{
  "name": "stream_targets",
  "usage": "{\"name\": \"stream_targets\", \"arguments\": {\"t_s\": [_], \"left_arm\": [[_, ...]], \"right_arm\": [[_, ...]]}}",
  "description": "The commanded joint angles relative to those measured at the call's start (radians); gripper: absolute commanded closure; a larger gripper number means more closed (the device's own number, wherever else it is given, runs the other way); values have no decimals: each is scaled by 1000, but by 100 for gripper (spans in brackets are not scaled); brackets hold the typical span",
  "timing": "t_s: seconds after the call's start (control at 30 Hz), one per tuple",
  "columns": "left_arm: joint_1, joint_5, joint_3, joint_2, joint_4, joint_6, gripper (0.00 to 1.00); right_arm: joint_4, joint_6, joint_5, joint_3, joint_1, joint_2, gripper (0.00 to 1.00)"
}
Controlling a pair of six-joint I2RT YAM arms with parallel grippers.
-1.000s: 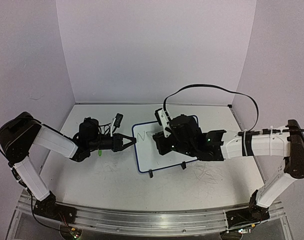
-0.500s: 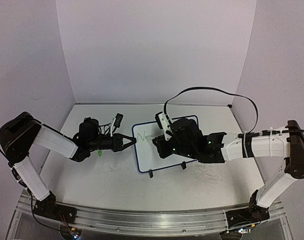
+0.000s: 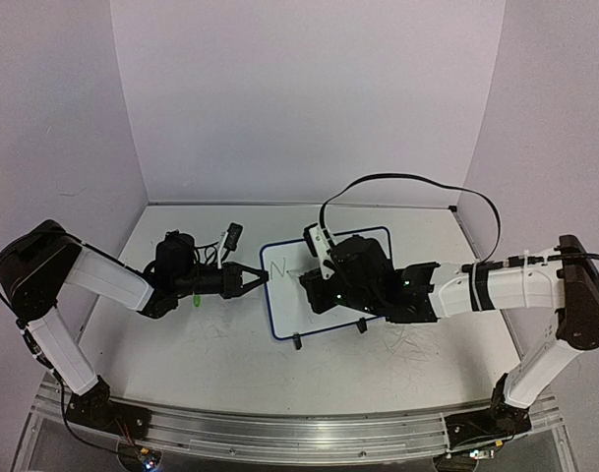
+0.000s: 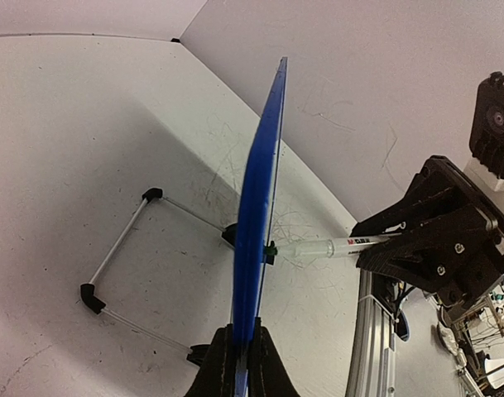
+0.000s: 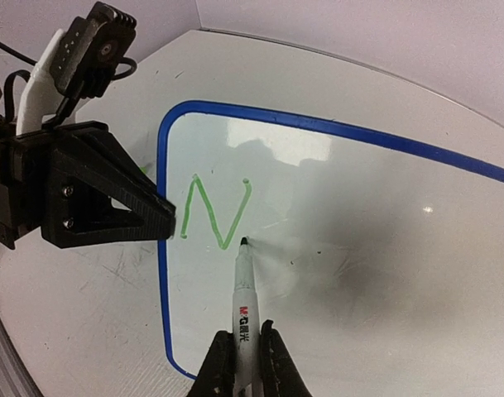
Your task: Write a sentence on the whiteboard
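Green sentence [image 5: 216,212]: "N" only. Right gripper [image 5: 245,337] clamps marker [image 5: 243,281], tip ahead seemingly touching whiteboard [image 5: 384,248]; left gripper [image 4: 241,337] pinches rim. Next: "e".

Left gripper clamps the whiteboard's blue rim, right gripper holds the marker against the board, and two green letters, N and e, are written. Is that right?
Not quite. The right wrist view shows only one green letter N on the whiteboard, no e. The left gripper does clamp the blue rim, and the right gripper holds the marker against the board.
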Motion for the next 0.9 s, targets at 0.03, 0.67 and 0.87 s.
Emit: {"name": "stream_targets", "arguments": {"t_s": [0.03,0.67,0.87], "left_arm": [[-15,34,10,-21,26,-9,100],[-15,35,6,-29,26,-9,100],[-15,36,6,-33,27,-9,100]], "right_arm": [[-8,25,62,40,-4,11,100],[-32,69,141,8,-6,-28,100],[-33,73,156,3,-7,-37,100]]}}
